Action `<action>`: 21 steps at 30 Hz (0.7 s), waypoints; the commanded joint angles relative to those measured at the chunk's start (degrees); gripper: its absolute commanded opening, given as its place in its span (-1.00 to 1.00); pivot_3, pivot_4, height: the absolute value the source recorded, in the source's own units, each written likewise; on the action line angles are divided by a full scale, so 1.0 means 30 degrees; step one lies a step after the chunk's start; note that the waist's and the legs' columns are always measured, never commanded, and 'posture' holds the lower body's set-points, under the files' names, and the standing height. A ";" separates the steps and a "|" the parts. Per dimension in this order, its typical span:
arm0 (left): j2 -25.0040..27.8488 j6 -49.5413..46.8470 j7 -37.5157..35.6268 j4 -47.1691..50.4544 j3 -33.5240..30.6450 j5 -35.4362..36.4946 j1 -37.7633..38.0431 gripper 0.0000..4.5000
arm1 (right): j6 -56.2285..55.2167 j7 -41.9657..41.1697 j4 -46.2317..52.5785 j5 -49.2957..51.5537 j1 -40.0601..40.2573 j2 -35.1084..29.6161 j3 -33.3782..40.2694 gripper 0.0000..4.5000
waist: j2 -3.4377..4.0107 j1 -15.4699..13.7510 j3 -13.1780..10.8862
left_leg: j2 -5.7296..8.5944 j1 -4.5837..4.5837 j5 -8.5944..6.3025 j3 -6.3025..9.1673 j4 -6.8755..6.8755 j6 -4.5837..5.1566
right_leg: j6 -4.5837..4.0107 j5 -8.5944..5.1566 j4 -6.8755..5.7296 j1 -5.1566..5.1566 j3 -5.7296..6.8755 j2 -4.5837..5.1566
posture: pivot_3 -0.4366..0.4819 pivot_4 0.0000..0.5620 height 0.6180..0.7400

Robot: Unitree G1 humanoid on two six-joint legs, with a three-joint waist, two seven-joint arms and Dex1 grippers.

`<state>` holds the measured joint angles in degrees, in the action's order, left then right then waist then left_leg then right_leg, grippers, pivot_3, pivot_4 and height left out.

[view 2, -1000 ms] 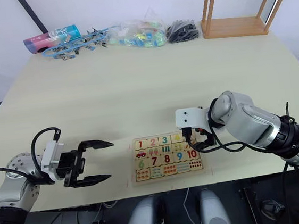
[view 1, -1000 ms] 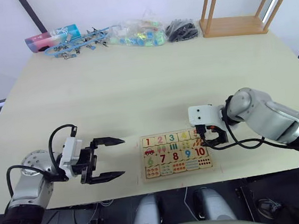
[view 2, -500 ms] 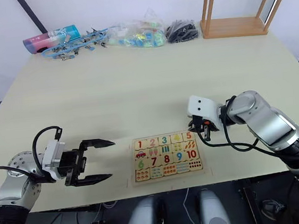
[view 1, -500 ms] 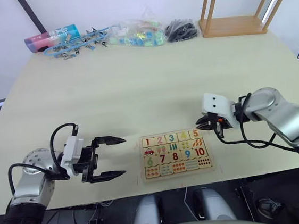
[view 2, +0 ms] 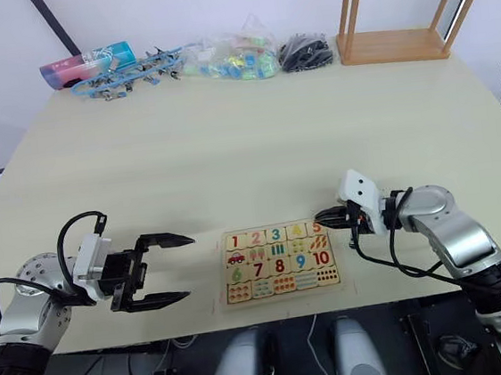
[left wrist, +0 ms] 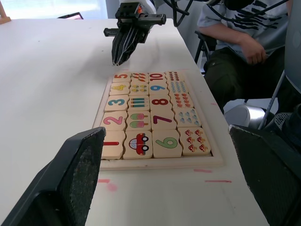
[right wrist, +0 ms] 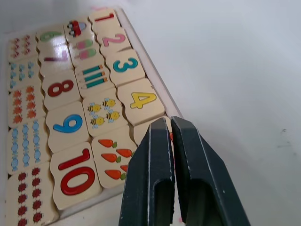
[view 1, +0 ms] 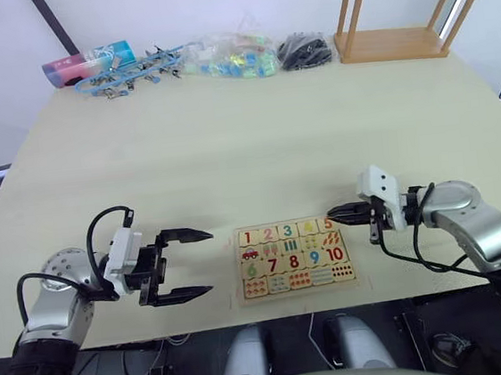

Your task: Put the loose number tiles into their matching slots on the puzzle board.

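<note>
Tiles 1–5 (left wrist: 120,101) all sit seated in puzzle board (view 1: 298,284) (we judge placement finished), right gripper (view 1: 334,217) clenched empty, left gripper (view 1: 206,262) released; next, right gripper presses on the 5 tile.

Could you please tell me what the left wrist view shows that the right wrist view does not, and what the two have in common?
The left wrist view alone takes in the whole puzzle board, the open left gripper, and a seated person beyond the table's edge. The right wrist view alone shows, close up, that the right gripper is shut and empty, its tips hiding most of the 5 tile. Both share the board with number tiles 1 to 4 seated in the top row, and the right gripper near the 5.
</note>
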<state>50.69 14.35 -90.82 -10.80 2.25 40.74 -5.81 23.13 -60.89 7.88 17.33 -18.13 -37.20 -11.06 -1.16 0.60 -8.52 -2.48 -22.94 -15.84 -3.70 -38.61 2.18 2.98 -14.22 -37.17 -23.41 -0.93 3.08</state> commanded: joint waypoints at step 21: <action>0.0467 0.0173 -0.0560 0.0461 -0.0408 0.0319 0.0242 1.00 | -0.3304 -0.0780 -0.2981 -0.1781 0.0532 0.0738 -0.1117 -0.94 | -0.0039 -0.0001 0.0026 | 0.0000 0.0050 0.0001 -0.0009 -0.0007 -0.0001 | -0.0003 -0.0002 -0.0045 0.0018 -0.0014 0.0000 | -0.05 -0.47 0.95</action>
<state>51.21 14.35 -90.82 -10.78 2.24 40.74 -5.39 12.83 -62.76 -0.49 13.66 -16.90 -34.78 -12.75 -1.27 0.60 -8.44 -2.48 -22.78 -15.84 -3.72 -38.64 2.18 2.96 -14.23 -37.33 -23.35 -0.98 3.08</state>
